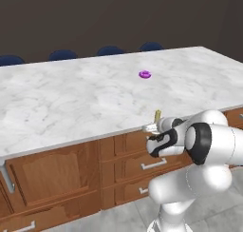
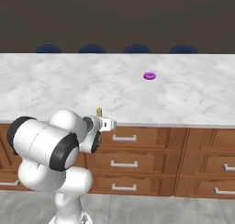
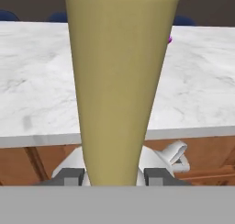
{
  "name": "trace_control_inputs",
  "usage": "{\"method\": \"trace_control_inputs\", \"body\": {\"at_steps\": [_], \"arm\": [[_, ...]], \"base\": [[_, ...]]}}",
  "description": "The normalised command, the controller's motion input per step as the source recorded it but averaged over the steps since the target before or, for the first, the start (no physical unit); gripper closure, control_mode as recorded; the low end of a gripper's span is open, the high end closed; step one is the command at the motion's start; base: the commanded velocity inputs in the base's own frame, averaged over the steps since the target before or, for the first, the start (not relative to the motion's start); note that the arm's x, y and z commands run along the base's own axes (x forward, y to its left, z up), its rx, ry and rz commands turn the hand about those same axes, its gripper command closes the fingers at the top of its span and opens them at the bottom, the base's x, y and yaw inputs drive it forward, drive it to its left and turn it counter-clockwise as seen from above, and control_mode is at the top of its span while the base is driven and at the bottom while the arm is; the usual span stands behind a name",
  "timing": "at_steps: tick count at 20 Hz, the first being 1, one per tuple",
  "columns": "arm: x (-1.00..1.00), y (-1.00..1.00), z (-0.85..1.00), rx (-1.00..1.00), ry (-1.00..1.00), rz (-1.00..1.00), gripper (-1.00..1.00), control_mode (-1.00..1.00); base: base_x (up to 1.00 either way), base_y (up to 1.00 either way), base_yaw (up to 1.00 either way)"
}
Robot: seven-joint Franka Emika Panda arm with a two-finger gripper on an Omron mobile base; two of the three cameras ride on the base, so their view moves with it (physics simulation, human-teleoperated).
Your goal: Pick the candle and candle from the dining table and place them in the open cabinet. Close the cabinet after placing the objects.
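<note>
Candle (image 3: 118,81) number one, the slim yellow stick, is pinched between the two dark fingertips (image 3: 69,176) of the gripper (image 3: 114,177). Its silver dish base (image 3: 172,155) peeks out behind the stick, low down in the hand view. The stick runs long and straight away from the hand camera, and it looks very big there because it is so close.

From the two base cameras the candle (image 1: 157,115) is a tiny yellow stub poking up out of the gripper (image 1: 153,128), so its long side stands up and down. The hand holds it just off the near edge of the dining table (image 1: 71,98), in front of the brown drawers (image 1: 152,164). It is not resting on the marble top.

A small purple ring (image 1: 144,74) lies far off on the table, well apart from the hand. Dark blue chair backs (image 2: 92,48) line the far side.

I cannot find the short stubby candle or the wall cabinet in these pictures. My guess is that the cabinet lies somewhere away from the table, so the robot needs to turn or drive to reach it, keeping the stick upright on the way.

No words, brands or labels can be read on anything
</note>
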Motion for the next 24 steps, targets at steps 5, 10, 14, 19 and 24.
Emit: {"method": "trace_control_inputs", "body": {"at_steps": [5, 10, 14, 19, 24], "arm": [[0.0, 0.0, 0.0, 0.0, 0.0, 0.0, 1.0, 1.0], [0.0, 0.0, 0.0, 0.0, 0.0, 0.0, 1.0, 1.0], [0.0, 0.0, 0.0, 0.0, 0.0, 0.0, 1.0, 1.0], [0.0, 0.0, 0.0, 0.0, 0.0, 0.0, 1.0, 1.0], [0.0, 0.0, 0.0, 0.0, 0.0, 0.0, 1.0, 1.0]], "base": [[-0.07, -0.04, -0.09], [-0.1, 0.0, -0.35], [-0.32, 0.0, -0.47], [-0.28, 0.0, -0.5], [-0.27, 0.0, -0.49]]}}
